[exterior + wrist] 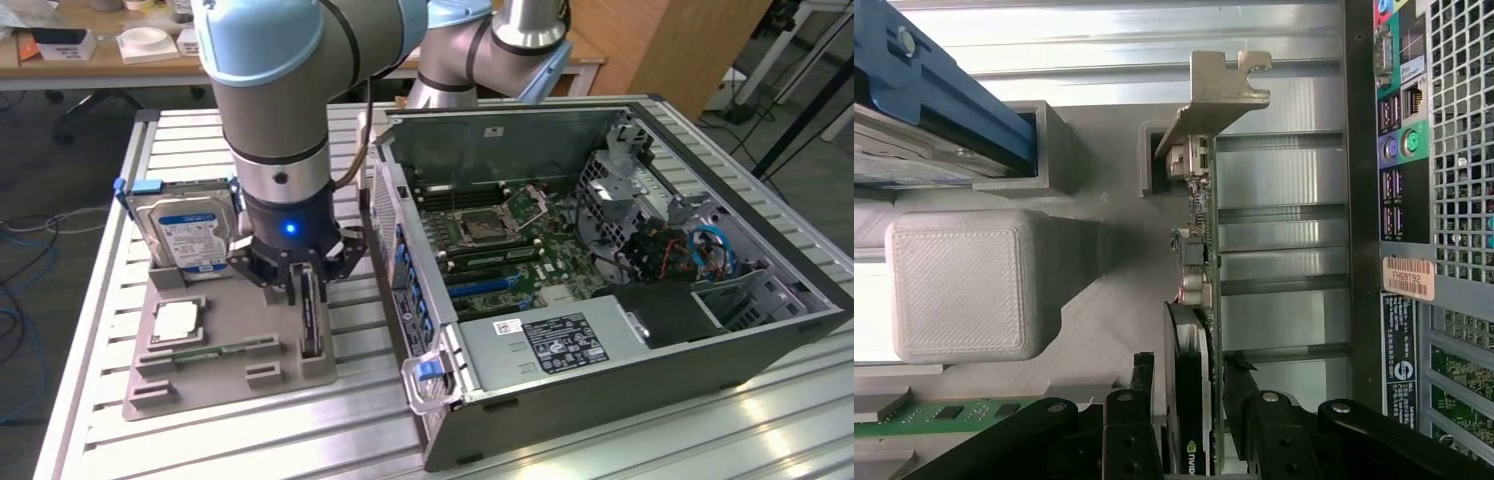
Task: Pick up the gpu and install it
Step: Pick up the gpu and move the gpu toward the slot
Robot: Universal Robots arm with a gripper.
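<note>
The gpu [311,322] stands on edge in a slot of the grey printed holder [227,385], on the exterior view's left of the open computer case [641,350]. It is a thin dark card [1199,250] with a silver bracket [1219,90] at its far end. My gripper [304,285] has come down over the card from above. In the wrist view the gripper [1191,385] is open and straddles the card. One black finger [1144,380] stands on each side with a small gap to it. The card rests in its slot.
The holder also carries a blue-labelled hard drive [187,235], a CPU [176,322] and a green RAM stick [214,352]. The case lies open with its motherboard [514,250] exposed. Its rear panel [1414,200] stands close beside the gpu. A slatted metal table [267,440] lies beneath everything.
</note>
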